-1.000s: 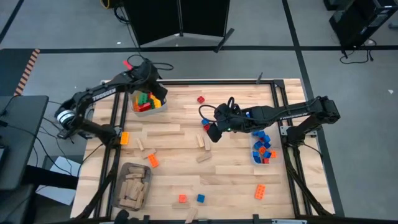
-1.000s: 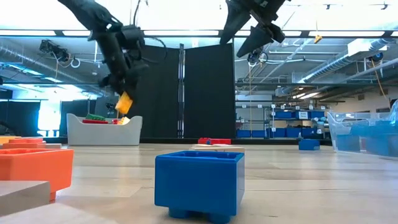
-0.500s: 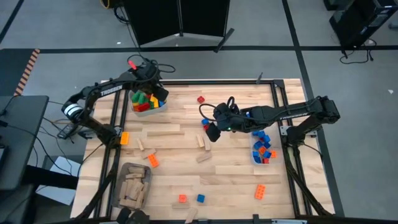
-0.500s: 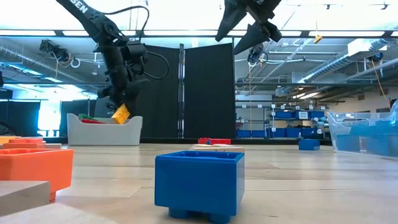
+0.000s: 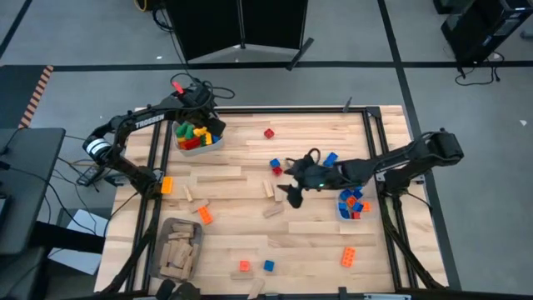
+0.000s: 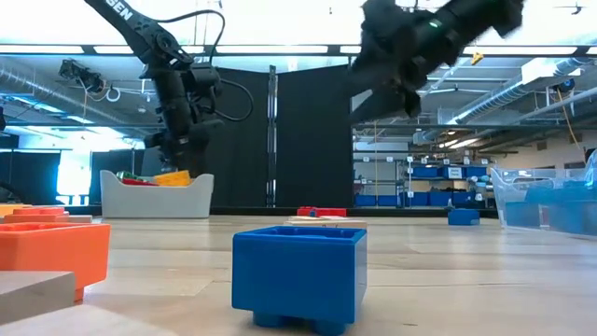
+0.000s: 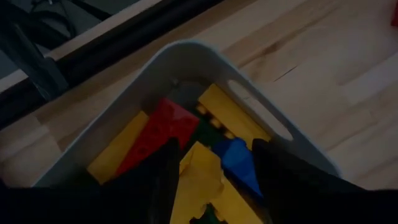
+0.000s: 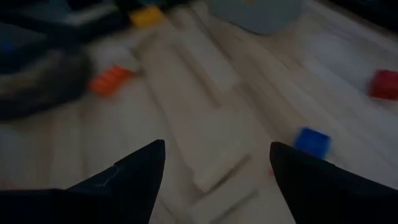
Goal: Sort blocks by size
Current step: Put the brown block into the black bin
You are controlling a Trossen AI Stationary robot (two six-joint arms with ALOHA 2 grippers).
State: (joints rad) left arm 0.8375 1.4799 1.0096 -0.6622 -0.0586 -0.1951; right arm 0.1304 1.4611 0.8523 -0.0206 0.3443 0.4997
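1. While a blue block (image 6: 298, 274) sits nearest on the tabletop (image 5: 316, 242), an orange block (image 6: 51, 254) lies off to one side.
2. Mid-table, the right end effector (image 5: 291, 191) hangs above wooden pieces (image 5: 272, 210), fingers spread wide, nothing held.
3. Farthest back, the left end effector (image 5: 202, 127) is over the grey bin (image 5: 200, 145), fingers parted, a yellow block (image 7: 199, 180) between them atop the pile.

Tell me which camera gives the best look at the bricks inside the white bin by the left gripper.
The left wrist view: it looks straight into the white bin, showing yellow, red and blue bricks. The high view shows them small; the low view shows only tops over the bin's rim; the right wrist view doesn't show them.
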